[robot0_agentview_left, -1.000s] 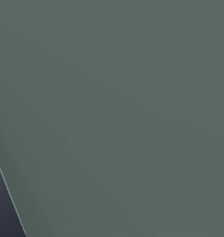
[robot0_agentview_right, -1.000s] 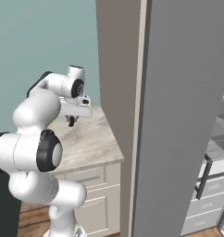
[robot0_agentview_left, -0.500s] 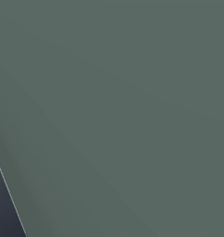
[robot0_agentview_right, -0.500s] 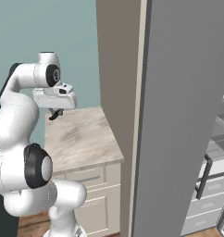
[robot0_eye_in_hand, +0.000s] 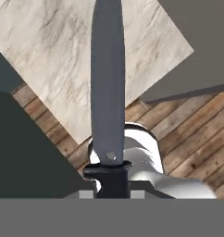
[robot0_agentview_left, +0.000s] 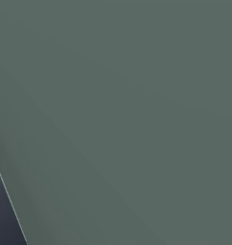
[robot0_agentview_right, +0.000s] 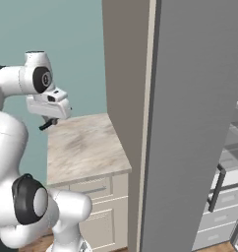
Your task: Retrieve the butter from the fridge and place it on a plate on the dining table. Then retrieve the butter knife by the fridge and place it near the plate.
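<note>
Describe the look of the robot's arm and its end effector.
The arm is made of glossy white, rounded, bulbous segments with dark, nearly black round caps at the joints. The end effector has a boxy white body with small dark fingers beneath it. No cables can be made out.

Teal wall (robot0_agentview_right: pixel 67 44), marble-topped cabinet (robot0_agentview_right: pixel 81 147)

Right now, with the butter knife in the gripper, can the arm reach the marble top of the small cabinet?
Probably yes. The gripper holds the butter knife well above the cabinet top, with nothing between them.
</note>
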Available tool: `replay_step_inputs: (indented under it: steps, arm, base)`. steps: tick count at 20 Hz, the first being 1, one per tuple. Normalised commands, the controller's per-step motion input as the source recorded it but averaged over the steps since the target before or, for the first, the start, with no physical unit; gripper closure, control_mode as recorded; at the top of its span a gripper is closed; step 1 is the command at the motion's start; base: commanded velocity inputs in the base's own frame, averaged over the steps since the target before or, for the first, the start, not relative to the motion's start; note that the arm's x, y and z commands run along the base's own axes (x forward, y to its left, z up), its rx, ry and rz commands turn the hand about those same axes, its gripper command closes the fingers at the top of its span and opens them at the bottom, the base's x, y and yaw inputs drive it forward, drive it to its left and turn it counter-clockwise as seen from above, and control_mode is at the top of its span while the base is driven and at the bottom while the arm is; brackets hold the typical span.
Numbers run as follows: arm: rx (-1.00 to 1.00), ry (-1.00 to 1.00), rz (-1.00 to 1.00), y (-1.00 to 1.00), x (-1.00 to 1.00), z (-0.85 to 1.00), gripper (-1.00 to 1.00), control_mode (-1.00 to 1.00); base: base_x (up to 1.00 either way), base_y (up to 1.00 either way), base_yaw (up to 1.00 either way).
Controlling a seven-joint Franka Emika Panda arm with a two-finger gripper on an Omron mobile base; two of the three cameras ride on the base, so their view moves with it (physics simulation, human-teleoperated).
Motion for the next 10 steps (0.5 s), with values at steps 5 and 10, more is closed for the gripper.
replay_step_inputs:
  steps: [5, 10]
  arm:
    - [0.00, -0.29, 0.16, -0.11, -0.70, -0.02, 1.00, -1.00]
    - [0.00, -0.04, 0.18, -0.34, -0.24, 0.08, 1.00, -1.00]
  base:
    - [0.00, 0.00, 0.00]
    - [0.00, 0.00, 0.00]
